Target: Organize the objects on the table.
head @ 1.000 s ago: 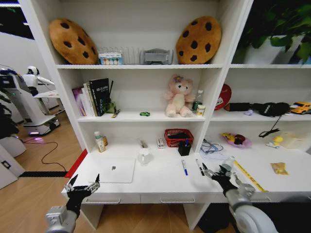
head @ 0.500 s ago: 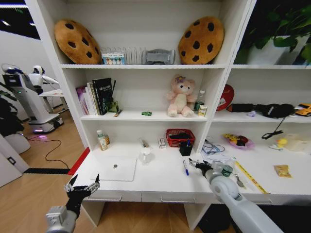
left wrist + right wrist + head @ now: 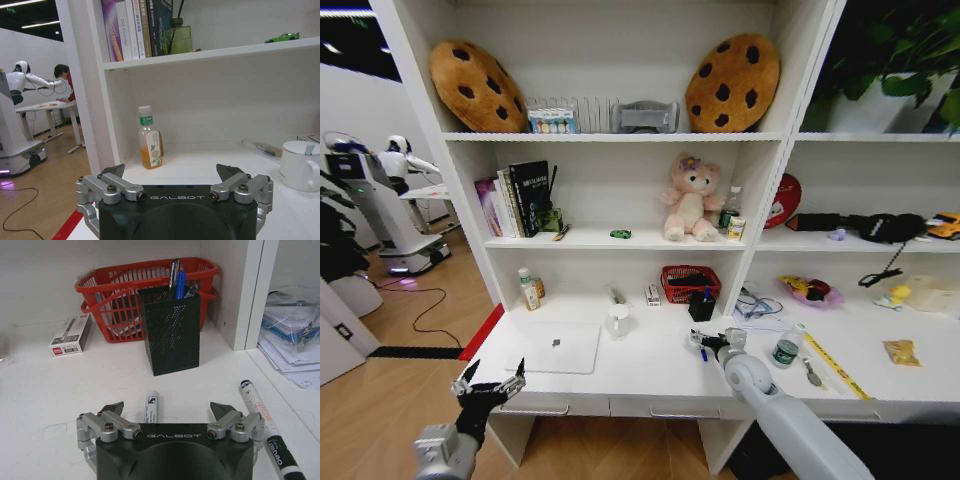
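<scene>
The right pincer (image 3: 168,412) hovers open over a white marker (image 3: 150,406) lying on the tabletop (image 3: 650,375), before a black mesh pen cup (image 3: 172,330). The left pincer (image 3: 488,385) hangs open off the tabletop's front corner, near the laptop (image 3: 558,349).

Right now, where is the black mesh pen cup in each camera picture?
Head view: pen cup mid-desk, just beyond the right tool.
Right wrist view: centre, straight ahead.
Left wrist view: faces the juice bottle instead.
Shared landmark: red basket behind it.
</scene>
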